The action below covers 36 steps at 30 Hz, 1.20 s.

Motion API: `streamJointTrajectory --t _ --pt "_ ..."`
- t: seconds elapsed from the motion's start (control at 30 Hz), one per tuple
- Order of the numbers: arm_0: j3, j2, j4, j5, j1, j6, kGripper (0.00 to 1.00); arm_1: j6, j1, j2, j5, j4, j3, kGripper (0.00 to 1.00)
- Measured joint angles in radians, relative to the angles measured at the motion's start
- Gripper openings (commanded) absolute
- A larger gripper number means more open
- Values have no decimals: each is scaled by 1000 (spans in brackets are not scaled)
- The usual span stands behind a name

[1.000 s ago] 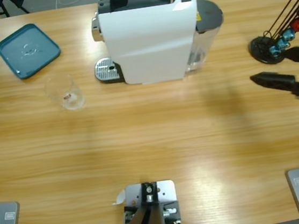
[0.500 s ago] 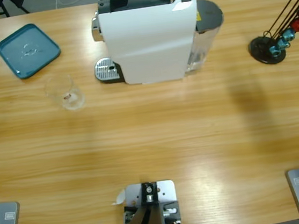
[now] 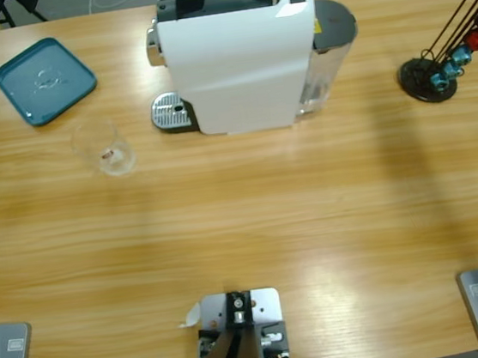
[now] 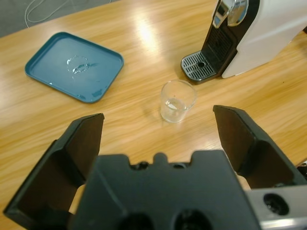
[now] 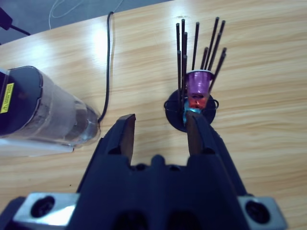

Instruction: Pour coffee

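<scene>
Neither arm is showing in the high view. The left gripper (image 4: 163,129) is hovering with its fingers (image 4: 242,139) spread wide and gripping nothing; a small clear glass (image 4: 177,100) is standing upright on the worktop (image 3: 244,222) ahead, between the teal tray (image 4: 74,72) and the white coffee machine (image 3: 238,54). Whether any coffee is lying in the glass cannot be told. The right gripper (image 5: 158,132) is hanging partly open and empty, pointing at the capsule rack (image 5: 194,103).

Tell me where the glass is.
In the high view, the glass stands on the table's left part, between the teal tray and the coffee machine's drip grate.
</scene>
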State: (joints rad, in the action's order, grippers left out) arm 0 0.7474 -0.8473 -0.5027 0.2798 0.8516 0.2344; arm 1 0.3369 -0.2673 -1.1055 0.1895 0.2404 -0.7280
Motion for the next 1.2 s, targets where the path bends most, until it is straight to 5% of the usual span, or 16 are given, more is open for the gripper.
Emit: streamJointTrajectory --t 1.2 --pt "-114 36 112 -7 0 10 987 -28 107 -154 8 -106 6 425"
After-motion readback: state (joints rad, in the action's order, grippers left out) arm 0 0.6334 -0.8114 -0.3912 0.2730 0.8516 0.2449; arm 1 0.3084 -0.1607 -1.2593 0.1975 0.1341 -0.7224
